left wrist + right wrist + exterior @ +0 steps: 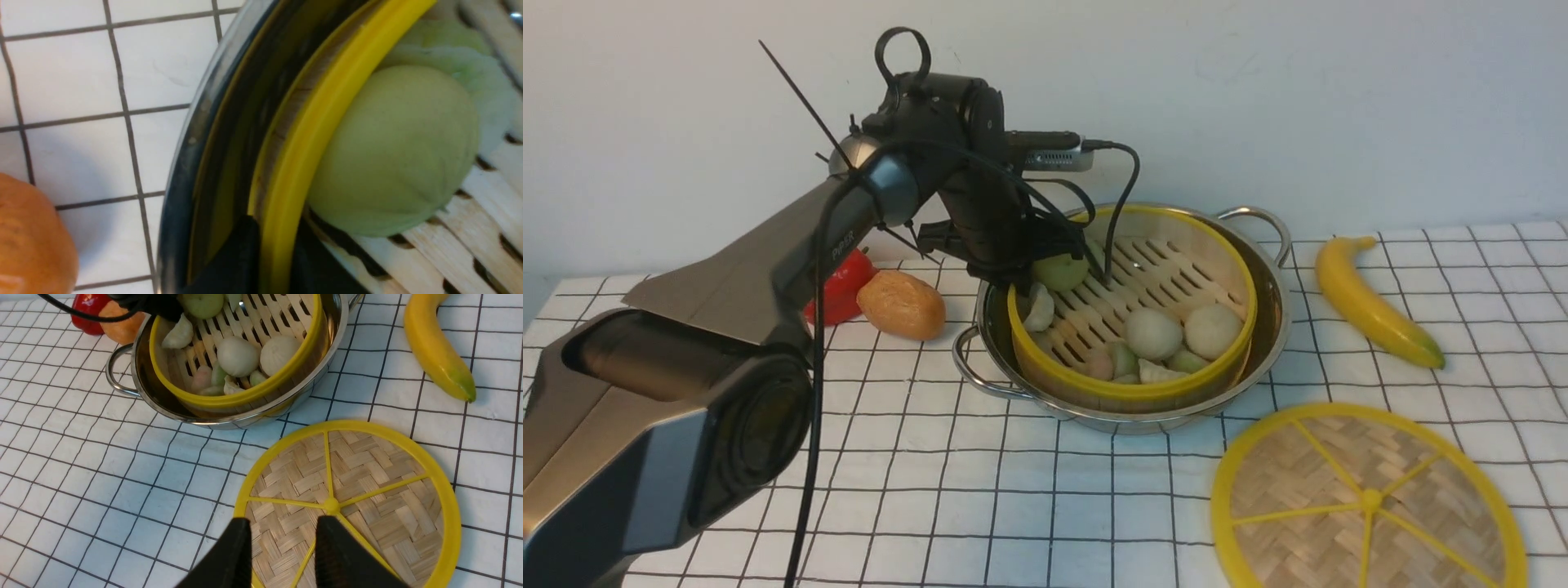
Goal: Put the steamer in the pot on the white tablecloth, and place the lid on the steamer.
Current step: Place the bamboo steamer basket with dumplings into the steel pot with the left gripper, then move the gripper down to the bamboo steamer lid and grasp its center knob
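Note:
The steamer (pixel 1143 392), a bamboo basket with yellow rims and pale toy buns inside, rests tilted inside the shiny pot (pixel 1276 327) on the white tablecloth (pixel 1013 490). My left gripper (pixel 1045 253) reaches down at the steamer's far-left side. In the left wrist view its two black fingers (pixel 241 261) straddle the yellow rim (pixel 310 134), close against it on both sides, beside a green bun (pixel 392 151). The lid (pixel 1368 498), a flat woven disc with yellow spokes, lies at the front right. My right gripper (pixel 282 539) hovers open over the lid (pixel 367 490), out of the front view.
A yellow banana (pixel 1372 306) lies to the right of the pot. A bread roll (pixel 903 304) and a red pepper (pixel 845 286) lie just left of the pot, behind my left arm. The pot's loop handles (pixel 972 376) stick out at front left and back right.

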Motion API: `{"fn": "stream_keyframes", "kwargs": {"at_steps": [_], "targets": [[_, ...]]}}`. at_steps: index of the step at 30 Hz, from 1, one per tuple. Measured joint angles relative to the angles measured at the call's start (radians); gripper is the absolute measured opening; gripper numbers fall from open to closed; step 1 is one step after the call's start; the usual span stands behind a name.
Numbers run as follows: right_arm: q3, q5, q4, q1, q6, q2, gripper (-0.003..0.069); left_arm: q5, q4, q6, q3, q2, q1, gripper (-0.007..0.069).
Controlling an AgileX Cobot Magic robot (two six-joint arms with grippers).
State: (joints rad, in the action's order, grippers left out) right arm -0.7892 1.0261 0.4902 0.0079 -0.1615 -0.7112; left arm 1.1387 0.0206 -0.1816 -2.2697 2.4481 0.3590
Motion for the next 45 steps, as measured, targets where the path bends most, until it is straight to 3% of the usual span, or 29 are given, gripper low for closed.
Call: {"fn": "stream_keyframes", "kwargs": {"at_steps": [11,15,20,22,26,32,37,45], "targets": [[0.000,0.000,0.000,0.000,0.000,0.000,0.0240,0.039,0.014,0.001,-0.108,-0.001,-0.001,0.0350],[0.000,-0.001,0.004,0.000,0.000,0.000,0.0240,0.074,0.007,0.032,-0.221,-0.001,-0.001,0.0407],[0.000,-0.026,0.043,0.000,0.000,-0.022,0.0240,0.075,-0.008,0.061,-0.346,-0.034,-0.001,0.0416],[0.000,-0.037,0.064,0.000,-0.007,-0.062,0.0240,0.075,-0.008,0.084,-0.359,-0.078,-0.001,0.0392],[-0.001,-0.046,0.076,0.000,-0.037,-0.194,0.0240,0.076,-0.011,0.120,-0.367,-0.231,-0.001,0.0263],[-0.001,-0.104,0.074,0.041,-0.122,-0.387,0.0240,0.076,-0.046,0.146,-0.369,-0.454,-0.001,0.0000],[-0.001,-0.177,0.002,0.153,-0.111,-0.493,0.0240,0.076,-0.047,0.168,-0.370,-0.606,-0.001,-0.0023],[-0.001,-0.235,-0.289,0.242,0.161,-0.640,0.0240,0.076,-0.054,0.208,-0.153,-0.958,-0.001,-0.0023]]}}
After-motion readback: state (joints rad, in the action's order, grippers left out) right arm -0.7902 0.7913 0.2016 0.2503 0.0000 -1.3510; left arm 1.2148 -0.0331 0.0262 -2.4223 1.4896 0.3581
